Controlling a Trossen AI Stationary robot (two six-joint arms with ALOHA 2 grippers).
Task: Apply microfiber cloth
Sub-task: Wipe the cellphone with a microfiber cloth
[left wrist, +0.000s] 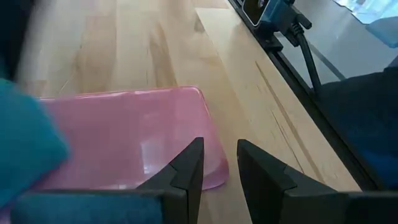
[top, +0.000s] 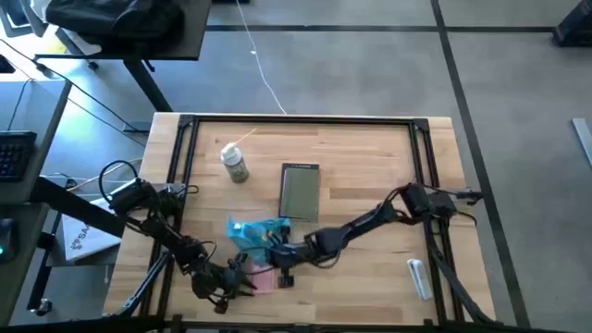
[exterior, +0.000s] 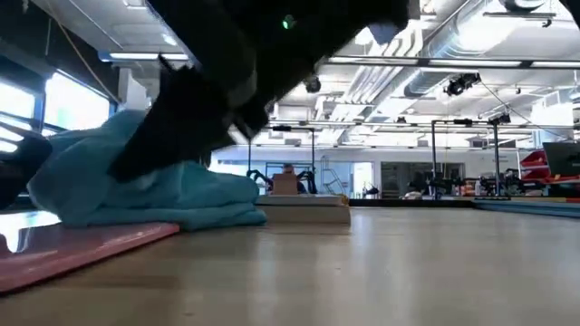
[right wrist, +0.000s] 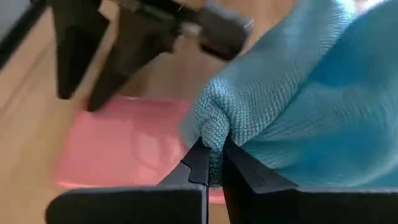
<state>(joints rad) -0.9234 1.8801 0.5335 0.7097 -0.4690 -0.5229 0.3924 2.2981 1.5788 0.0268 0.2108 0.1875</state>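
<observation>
Right now we are seeing the right gripper (right wrist: 212, 163) pinching a fold of the cloth (right wrist: 311, 99) tightly between nearly closed fingers, just above the pink phone (right wrist: 124, 149). From overhead, the cloth (top: 252, 231) is lying bunched beside the phone (top: 262, 279), partly over its edge, and just in front of the tablet (top: 300, 191). The left gripper (left wrist: 219, 169) is hovering at the phone's (left wrist: 130, 137) corner, fingers slightly parted and holding nothing. A spray bottle (top: 234, 163) is standing beyond the phone, left of the tablet, on the bench (top: 370, 148).
</observation>
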